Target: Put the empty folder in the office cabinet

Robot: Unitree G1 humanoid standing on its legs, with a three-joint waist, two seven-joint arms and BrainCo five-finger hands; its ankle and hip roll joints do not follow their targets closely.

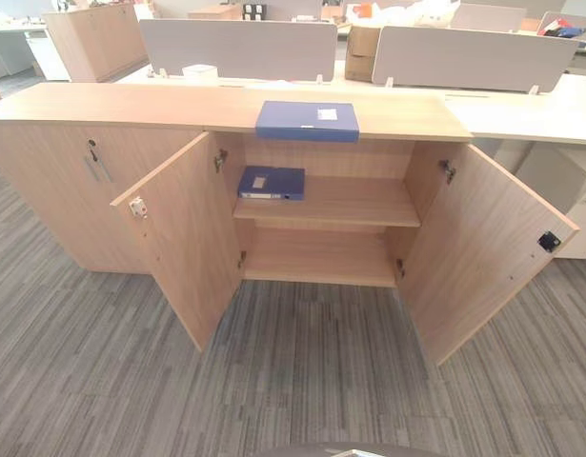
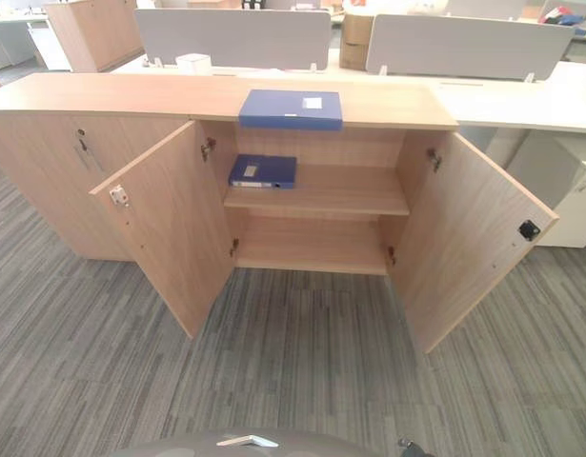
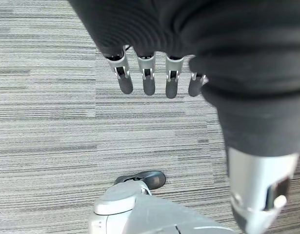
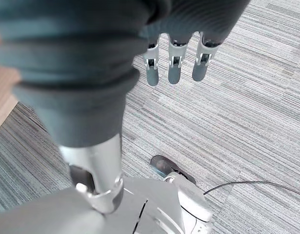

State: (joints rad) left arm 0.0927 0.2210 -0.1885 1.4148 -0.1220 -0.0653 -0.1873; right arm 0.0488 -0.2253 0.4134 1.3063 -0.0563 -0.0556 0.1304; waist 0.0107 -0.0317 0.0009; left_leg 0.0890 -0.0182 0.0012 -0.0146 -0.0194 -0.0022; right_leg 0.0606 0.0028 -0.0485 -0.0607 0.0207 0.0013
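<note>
Carpet (image 3: 42,122) below both hands (image 3: 150,78) (image 4: 174,68), fingers straight.

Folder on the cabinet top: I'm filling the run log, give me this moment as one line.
folder: flat on cabinet top | doors: open | upper shelf: second folder | left hand: open, idle | right hand: open, idle

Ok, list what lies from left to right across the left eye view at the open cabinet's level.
Closed wooden cabinet door with a key → open left wooden door → blue folder on the upper shelf → open right wooden door.
</note>
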